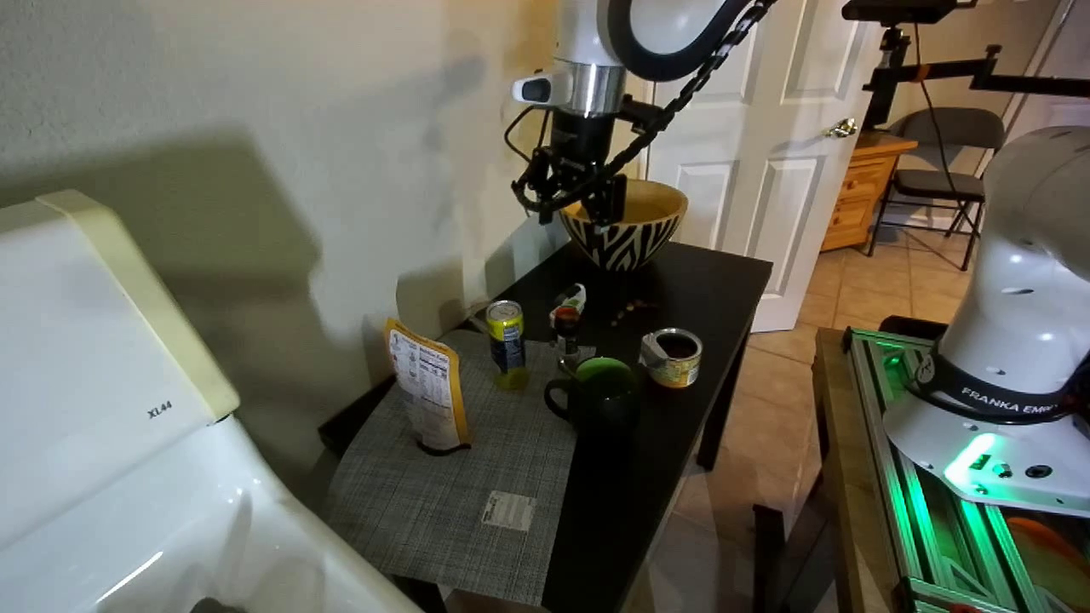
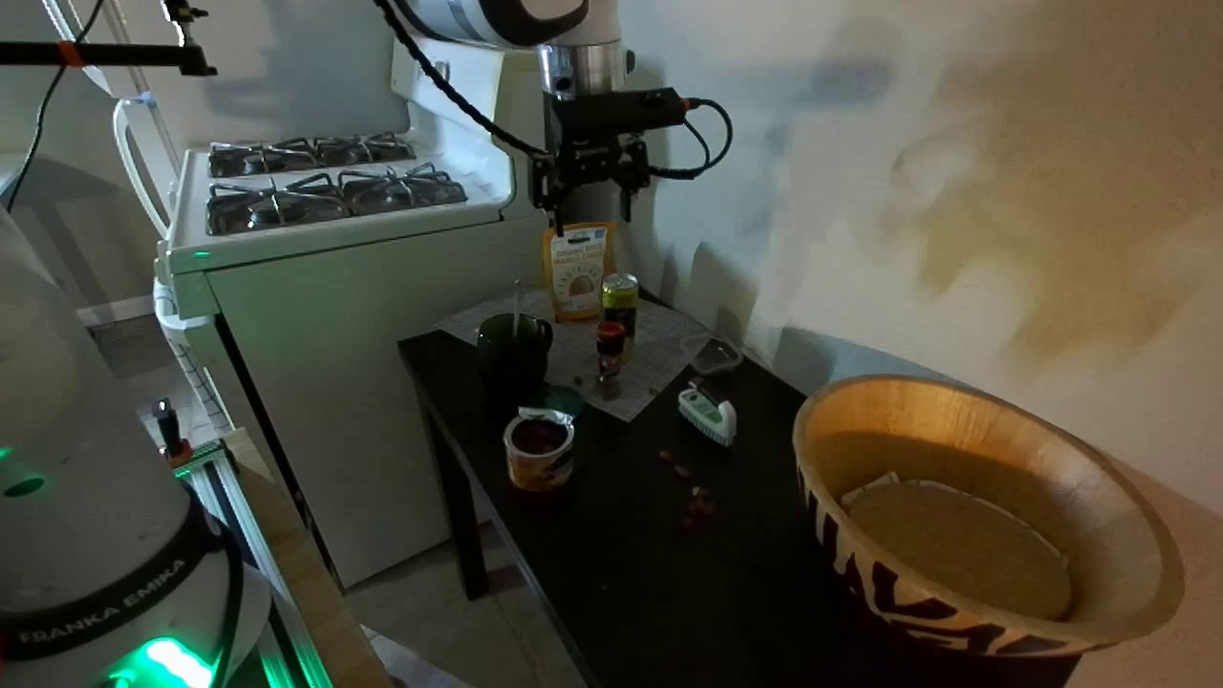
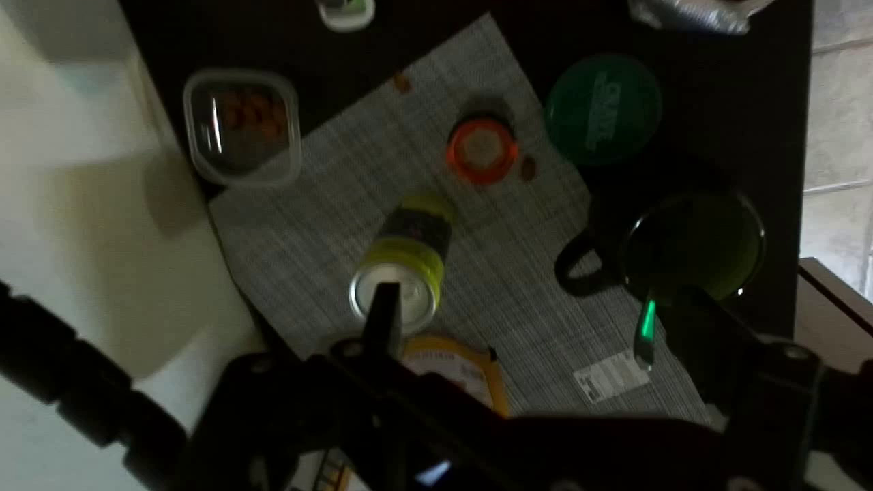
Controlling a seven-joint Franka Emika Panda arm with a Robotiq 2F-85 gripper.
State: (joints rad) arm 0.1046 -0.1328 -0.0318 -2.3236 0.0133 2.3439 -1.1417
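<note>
Yellow can [image 3: 409, 252] is the thing nearest the gripper [image 2: 592, 224]: upright on the grey mat [image 3: 505, 266], a bit L of ctr in the wrist view, prob. stood on its base for stability. Jaws spread wide, nothing btwn them; one fingertip [image 3: 383, 317] overlaps the can's top there, but both exterior views show the gripper well above, no contact. L to R in wrist view: wall [image 3: 102, 225] fills far L, hard by the edge of the dark table [image 3: 736, 109], so little room that side. Upper L, clear tub [image 3: 239, 160] sits partly over the mat edge, brown bits [image 3: 256, 116] showing in it, presumably boxed so they don't roll off. Lower ctr, pouch [image 3: 453, 368] stands near the can; gap looks tight. Upper ctr, red-capped shaker [image 3: 482, 151], upright, w/ mat showing btwn it & can. Upper R, green lid [image 3: 603, 109] lies flat, prob. so it won't roll. R, dark mug [image 3: 702, 232], handle turned L, maybe for easy grabbing; thin stick [image 3: 646, 334] (spoon? can't tell) pokes out, likely for stirring. Table edge runs just R of mug, so sideways room ends there; widest gap = mat btwn can & mug handle.
</note>
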